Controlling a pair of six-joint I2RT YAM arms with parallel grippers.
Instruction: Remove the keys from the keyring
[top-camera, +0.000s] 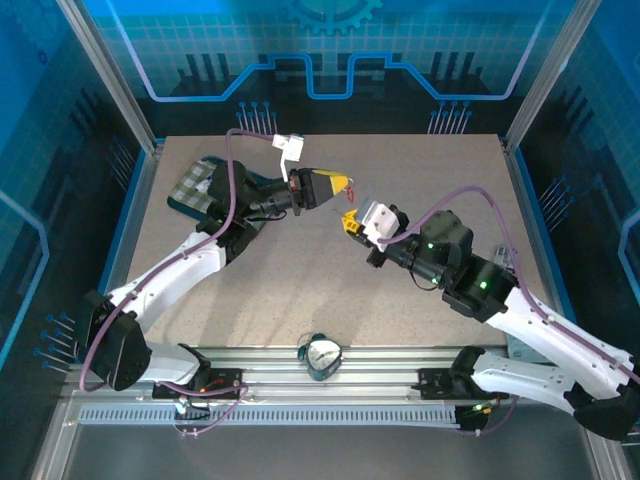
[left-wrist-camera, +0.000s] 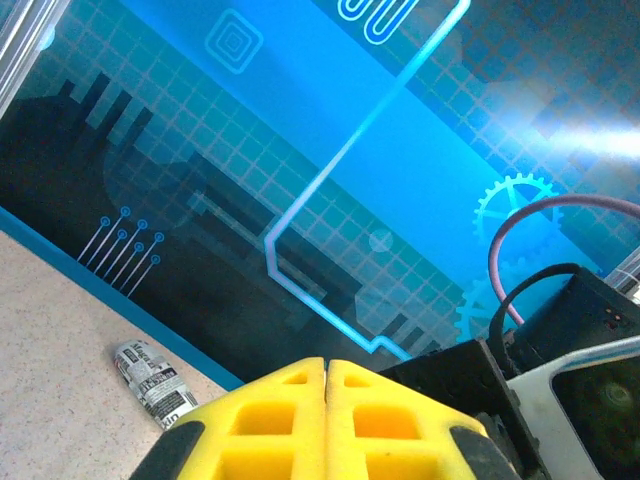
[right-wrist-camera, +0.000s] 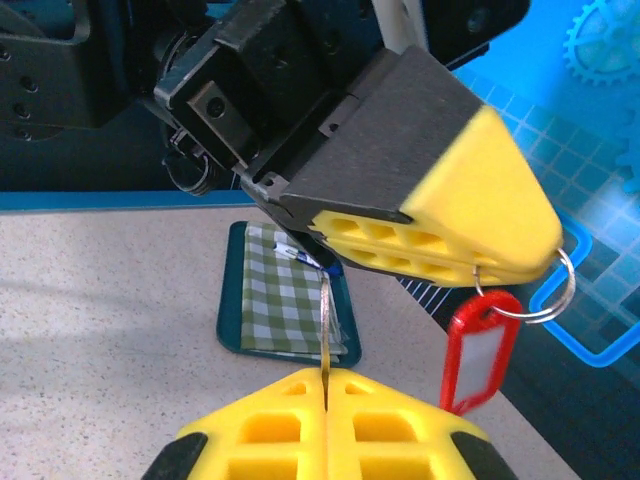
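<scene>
Above the tabletop (right-wrist-camera: 100, 300), my left gripper (right-wrist-camera: 520, 258) clenches the red-tagged keyring (right-wrist-camera: 478, 350) while my right gripper (right-wrist-camera: 326, 378) pinches the key (right-wrist-camera: 326, 320) edge-on, apart from it; so thin a hold could let the key slip and drop.

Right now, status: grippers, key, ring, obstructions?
Left gripper shut on keyring, hanging free. Right gripper shut on key, apart from keyring. Nothing between them.
</scene>
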